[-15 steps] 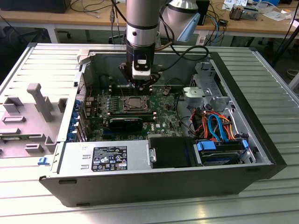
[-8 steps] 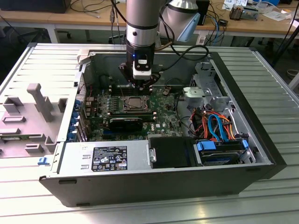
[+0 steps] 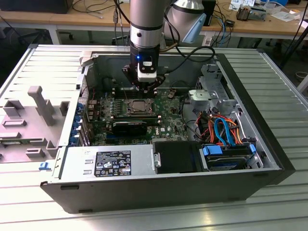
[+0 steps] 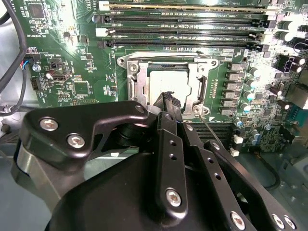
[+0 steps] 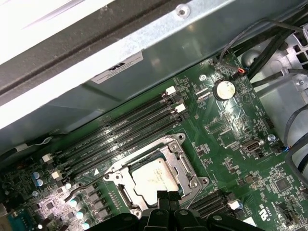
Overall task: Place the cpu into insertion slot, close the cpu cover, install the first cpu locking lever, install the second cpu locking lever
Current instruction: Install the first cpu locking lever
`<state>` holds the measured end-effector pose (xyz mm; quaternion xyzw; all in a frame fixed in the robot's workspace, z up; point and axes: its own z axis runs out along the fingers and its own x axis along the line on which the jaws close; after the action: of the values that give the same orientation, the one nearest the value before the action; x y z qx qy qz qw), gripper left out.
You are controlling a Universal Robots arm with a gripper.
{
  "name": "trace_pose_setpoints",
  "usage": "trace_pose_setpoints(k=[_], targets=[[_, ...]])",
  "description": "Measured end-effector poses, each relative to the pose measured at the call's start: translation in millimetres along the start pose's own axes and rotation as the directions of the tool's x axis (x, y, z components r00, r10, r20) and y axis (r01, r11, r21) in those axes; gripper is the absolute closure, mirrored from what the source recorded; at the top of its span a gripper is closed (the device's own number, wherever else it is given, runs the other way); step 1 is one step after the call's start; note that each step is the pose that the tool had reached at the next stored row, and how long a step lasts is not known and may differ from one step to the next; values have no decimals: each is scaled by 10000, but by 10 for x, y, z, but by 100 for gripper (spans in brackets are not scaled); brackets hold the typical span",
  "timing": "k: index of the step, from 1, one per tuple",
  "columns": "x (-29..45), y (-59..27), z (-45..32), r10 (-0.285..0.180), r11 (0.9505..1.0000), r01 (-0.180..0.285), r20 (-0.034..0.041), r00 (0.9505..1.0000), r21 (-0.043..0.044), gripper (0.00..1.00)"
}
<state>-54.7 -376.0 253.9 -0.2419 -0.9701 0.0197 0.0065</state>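
1. cpu (image 4: 169, 85): seated flat in the slot (image 3: 139, 107), dull silver top up. First step judged done.
2. cover (image 5: 185, 169): lowered over the cpu, which shows through the square cut-out. Second step judged done, though whether fully pressed home cannot be told.
3. lever (image 4: 210, 128): thin rod slanting away from a socket corner, apparently not latched. State of the other one not made out. Both locking steps judged left to do.
4. gripper (image 5: 166, 197): fingertips pressed together with no gap visible and nothing seen between them. Poised at the cover's edge in both wrist views. Contact with the metal cannot be told.
5. memory slots (image 4: 183, 21): long black rows beside the socket, on both sides of it, all on the green board (image 5: 226, 120).
6. In the exterior view: gripper low at 12 o'clock of the slot, black card (image 3: 130, 126) at 6 o'clock, grey supply (image 3: 108, 161) at 7 o'clock, blue-tabbed drives (image 3: 226, 156) at 4 o'clock, all within the open case (image 3: 159, 190).
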Motion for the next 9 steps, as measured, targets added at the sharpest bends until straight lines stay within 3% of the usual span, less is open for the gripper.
trace_pose_setpoints(k=[9], targets=[[0,0,0,-200,9998,200,8,9998,1,89]])
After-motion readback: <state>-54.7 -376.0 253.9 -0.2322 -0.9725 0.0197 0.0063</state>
